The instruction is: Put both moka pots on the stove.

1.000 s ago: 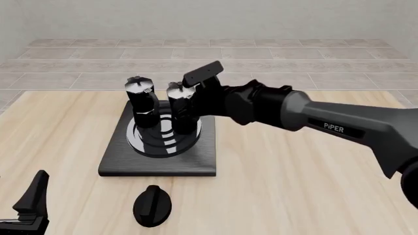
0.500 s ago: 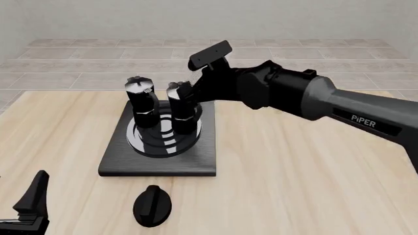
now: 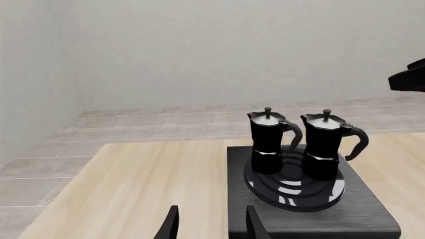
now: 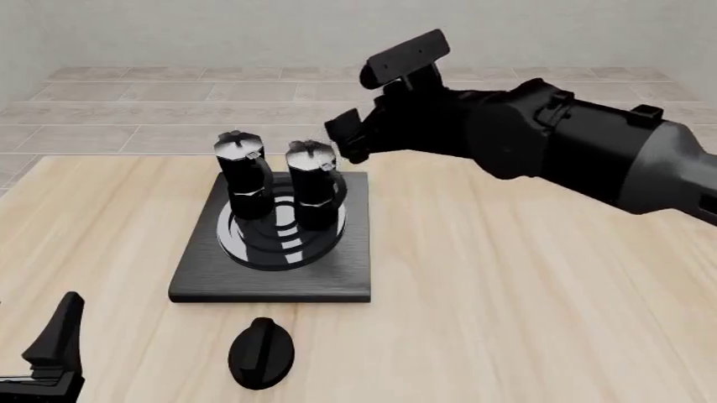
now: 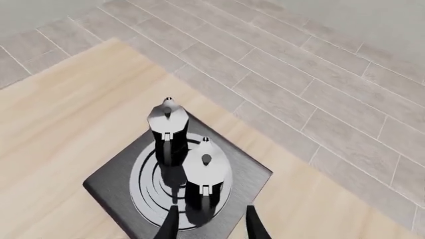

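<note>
Now both moka pots (image 4: 274, 185) stand upright, side by side on the stove (image 4: 272, 281) burner. Above and beside them, the right gripper (image 4: 349, 134) hangs empty, fingers spread; the left gripper (image 3: 209, 224) idles near the black knob (image 4: 261, 353), fingers likewise apart.

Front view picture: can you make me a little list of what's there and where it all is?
pots: two small black faceted moka pots with silvery lids, left one, right one, upright on the burner
stove: flat square black slab with silver ring burner
knob: black oval knob, on the table nearer than stove
right hand: open, raised beside right pot, holding nothing
left hand: open, away from pots
</note>
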